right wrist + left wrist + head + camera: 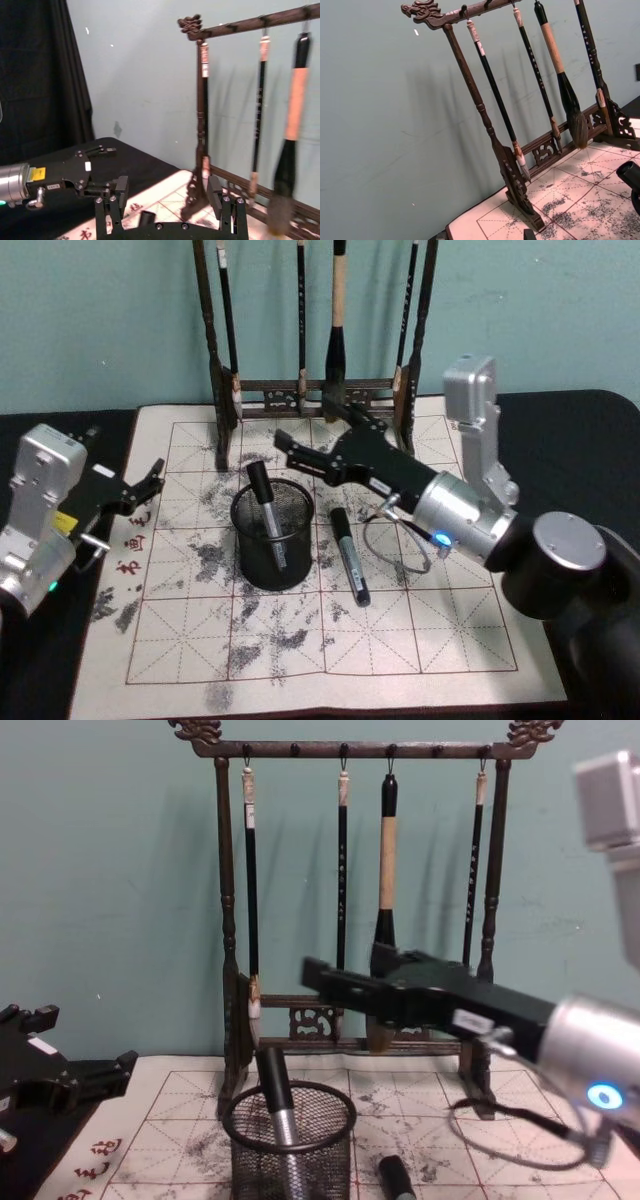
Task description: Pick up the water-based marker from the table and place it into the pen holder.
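A round black mesh pen holder [272, 540] [290, 1145] stands in the middle of the mat. One black-and-silver water-based marker [264, 502] [274, 1092] leans inside it, cap end up. A second marker [350, 555] [396, 1180] lies flat on the mat just right of the holder. My right gripper [288, 448] [167, 192] [340, 982] hovers open just behind and above the holder, nothing between its fingers. My left gripper [150, 480] [100, 167] rests open over the mat's left edge, well away from the holder.
A tall dark wooden brush rack [320, 390] [350, 890] [490, 125] with several hanging brushes stands at the back of the ink-stained grid mat [420, 630]. Black cloth [580, 430] covers the table around the mat. A teal wall is behind.
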